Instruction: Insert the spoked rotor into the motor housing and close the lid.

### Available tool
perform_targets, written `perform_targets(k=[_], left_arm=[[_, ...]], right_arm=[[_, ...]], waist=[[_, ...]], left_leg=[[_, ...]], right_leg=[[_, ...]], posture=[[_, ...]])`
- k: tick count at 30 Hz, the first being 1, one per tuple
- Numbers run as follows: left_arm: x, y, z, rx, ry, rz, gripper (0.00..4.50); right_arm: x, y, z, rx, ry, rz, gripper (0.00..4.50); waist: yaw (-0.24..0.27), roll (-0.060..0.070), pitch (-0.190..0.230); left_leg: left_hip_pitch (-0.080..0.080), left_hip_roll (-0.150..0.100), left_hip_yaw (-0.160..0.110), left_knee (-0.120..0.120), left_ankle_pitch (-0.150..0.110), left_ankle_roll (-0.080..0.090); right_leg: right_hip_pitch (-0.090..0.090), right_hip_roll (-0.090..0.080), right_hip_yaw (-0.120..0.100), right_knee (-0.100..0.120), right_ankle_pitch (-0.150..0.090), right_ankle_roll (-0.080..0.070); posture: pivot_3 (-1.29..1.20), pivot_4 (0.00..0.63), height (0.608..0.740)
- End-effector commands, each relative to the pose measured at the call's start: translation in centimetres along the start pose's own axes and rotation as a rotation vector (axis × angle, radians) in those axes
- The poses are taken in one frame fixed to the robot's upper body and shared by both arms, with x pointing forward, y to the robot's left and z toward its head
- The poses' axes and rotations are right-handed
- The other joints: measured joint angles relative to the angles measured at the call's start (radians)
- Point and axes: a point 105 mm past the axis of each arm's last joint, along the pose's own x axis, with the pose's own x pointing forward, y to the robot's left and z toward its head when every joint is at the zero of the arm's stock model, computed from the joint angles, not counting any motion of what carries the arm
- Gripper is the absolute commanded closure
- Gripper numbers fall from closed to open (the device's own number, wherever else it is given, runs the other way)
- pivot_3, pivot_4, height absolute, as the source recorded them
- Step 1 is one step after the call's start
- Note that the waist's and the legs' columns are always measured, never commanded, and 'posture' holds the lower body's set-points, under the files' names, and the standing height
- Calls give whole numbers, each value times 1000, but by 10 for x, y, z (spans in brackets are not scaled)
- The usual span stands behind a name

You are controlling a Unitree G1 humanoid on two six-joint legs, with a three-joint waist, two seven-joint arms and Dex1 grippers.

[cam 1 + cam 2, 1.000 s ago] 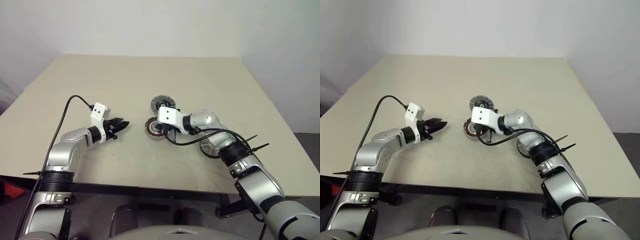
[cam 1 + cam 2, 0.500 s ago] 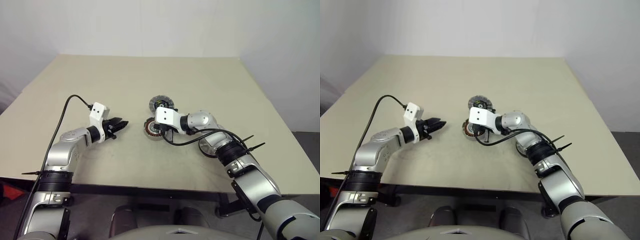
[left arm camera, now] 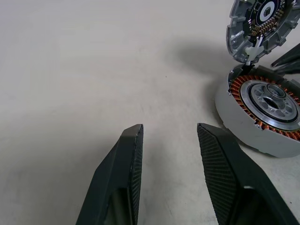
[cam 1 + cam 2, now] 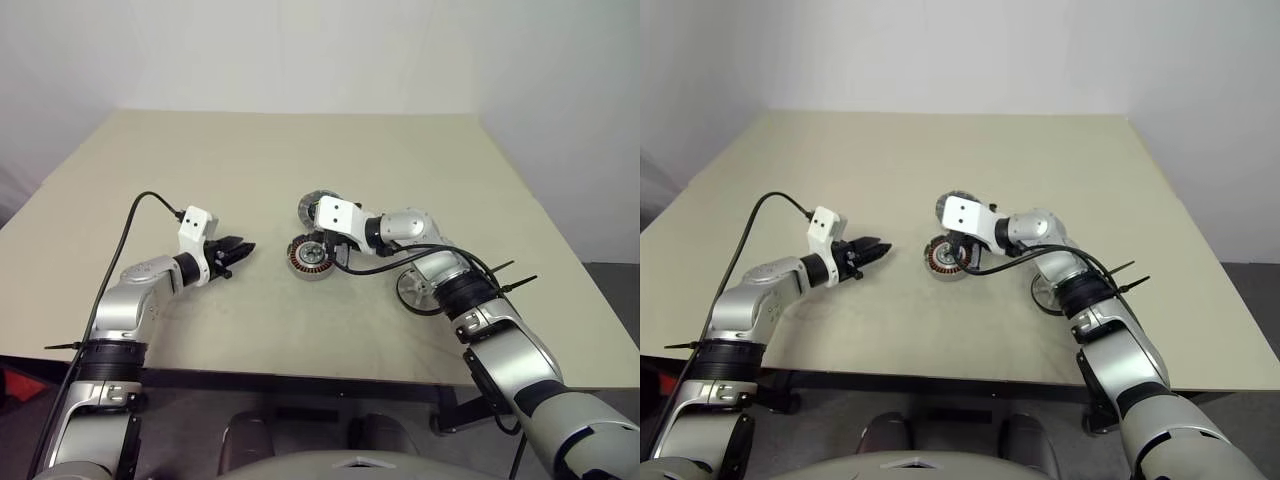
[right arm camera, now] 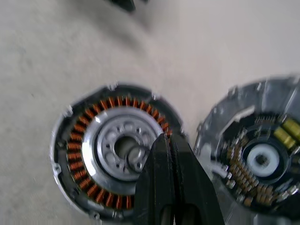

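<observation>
Spoked rotor (image 4: 418, 290) lay uninserted on the bench (image 4: 300, 160); closed, empty right hand (image 5: 165, 140) had lifted above motor housing (image 4: 310, 257); left hand (image 3: 169, 133) half-open, empty.

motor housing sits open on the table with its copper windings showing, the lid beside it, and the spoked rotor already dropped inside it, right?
Not quite. The motor housing is open with its copper windings showing and the lid lies beside it, but the spoked rotor is not inside: the left eye view shows it lying on the table under the right arm. The right wrist view shows the housing without it.
</observation>
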Motion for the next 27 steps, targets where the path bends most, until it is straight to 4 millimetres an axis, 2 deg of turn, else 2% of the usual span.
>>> perform_targets(k=[1,9,19,27], left_arm=[[-1,0,17,44,-46,-8,2556],[-2,0,15,41,-43,-3,2556],[-4,4,18,43,-50,10,2556],[-6,7,21,48,-53,21,2556]], right_arm=[[-6,-14,3,-35,1,-46,4477],[-8,-11,1,-36,-4,-37,4477],[-3,5,13,-42,-50,16,4477],[1,8,15,-41,-55,22,4477]], waist=[[0,0,0],[-2,0,0],[-2,0,0],[-2,0,0]], left_leg=[[0,0,0,0,0,0],[0,0,0,0,0,0],[0,0,0,0,0,0],[0,0,0,0,0,0]], right_leg=[[0,0,0,0,0,0],[0,0,0,0,0,0],[0,0,0,0,0,0],[0,0,0,0,0,0]], posture=[[0,0,740],[0,0,740],[0,0,740],[0,0,740]])
